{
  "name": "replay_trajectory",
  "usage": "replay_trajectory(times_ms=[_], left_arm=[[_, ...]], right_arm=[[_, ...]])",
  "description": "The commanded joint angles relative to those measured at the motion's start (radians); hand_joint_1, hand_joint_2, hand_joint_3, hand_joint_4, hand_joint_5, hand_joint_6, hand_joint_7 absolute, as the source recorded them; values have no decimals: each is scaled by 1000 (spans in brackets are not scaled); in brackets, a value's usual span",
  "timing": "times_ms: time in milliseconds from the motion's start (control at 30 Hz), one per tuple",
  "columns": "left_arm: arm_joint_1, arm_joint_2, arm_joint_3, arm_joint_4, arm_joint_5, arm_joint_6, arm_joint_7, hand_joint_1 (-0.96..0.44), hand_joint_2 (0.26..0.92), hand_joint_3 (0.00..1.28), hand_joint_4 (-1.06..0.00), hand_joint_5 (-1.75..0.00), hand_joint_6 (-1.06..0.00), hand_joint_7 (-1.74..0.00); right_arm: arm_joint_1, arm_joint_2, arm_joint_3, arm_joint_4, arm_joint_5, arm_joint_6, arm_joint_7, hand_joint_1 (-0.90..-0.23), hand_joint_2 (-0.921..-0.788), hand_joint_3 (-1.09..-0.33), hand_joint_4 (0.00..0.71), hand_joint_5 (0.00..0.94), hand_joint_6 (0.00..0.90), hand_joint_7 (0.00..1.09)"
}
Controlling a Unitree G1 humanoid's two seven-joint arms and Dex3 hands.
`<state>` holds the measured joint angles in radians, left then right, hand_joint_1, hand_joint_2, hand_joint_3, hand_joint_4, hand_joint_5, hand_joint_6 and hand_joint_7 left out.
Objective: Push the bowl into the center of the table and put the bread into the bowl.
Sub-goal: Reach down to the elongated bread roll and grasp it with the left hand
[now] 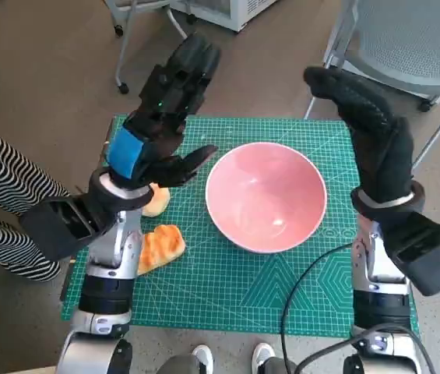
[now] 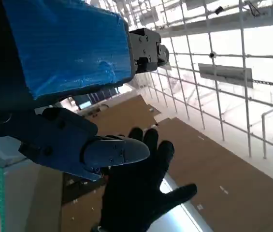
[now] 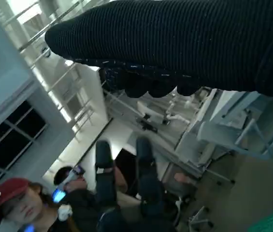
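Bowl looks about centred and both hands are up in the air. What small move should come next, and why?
Probably lower the left hand toward the bread. The pink bowl sits near the mat's middle and holds nothing, the bread lies on the mat beside it, and both hands, including the right hand, hold nothing.

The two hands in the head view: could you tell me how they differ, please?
The left hand is bare black with blue tape on its back; the right hand wears a black knitted glove. The left is raised beside the pink bowl on one side, the right on the other. Both are raised, holding nothing.
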<state>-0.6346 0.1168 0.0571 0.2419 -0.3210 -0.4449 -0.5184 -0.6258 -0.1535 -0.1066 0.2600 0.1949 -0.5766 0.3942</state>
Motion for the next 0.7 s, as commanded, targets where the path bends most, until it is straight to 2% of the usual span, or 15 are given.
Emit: replay_trajectory(times_ms=[33, 467, 600, 700], left_arm=[[-15, 5, 2, -14, -3, 4, -5, -539, 921, 315, -5, -1, 1, -177], [12, 34, 18, -50, 10, -8, -5, -552, 921, 286, -15, -6, 1, -219], [38, 115, 39, -81, 94, -25, 17, -535, 921, 276, -21, -8, 1, -231], [69, 233, 57, -159, 222, 43, 37, -522, 921, 265, -28, -11, 1, -241]], right_arm=[[22, -5, 15, -11, -2, 33, -1, -716, -921, -653, 157, 15, -1, 551], [29, -16, 11, -23, -1, 62, -4, -725, -921, -651, 155, 14, -1, 546], [38, -21, 8, -33, -6, 67, -7, -726, -921, -649, 157, 15, -1, 548], [46, -24, 6, -42, -8, 70, -10, -727, -921, -648, 158, 15, -1, 550]])
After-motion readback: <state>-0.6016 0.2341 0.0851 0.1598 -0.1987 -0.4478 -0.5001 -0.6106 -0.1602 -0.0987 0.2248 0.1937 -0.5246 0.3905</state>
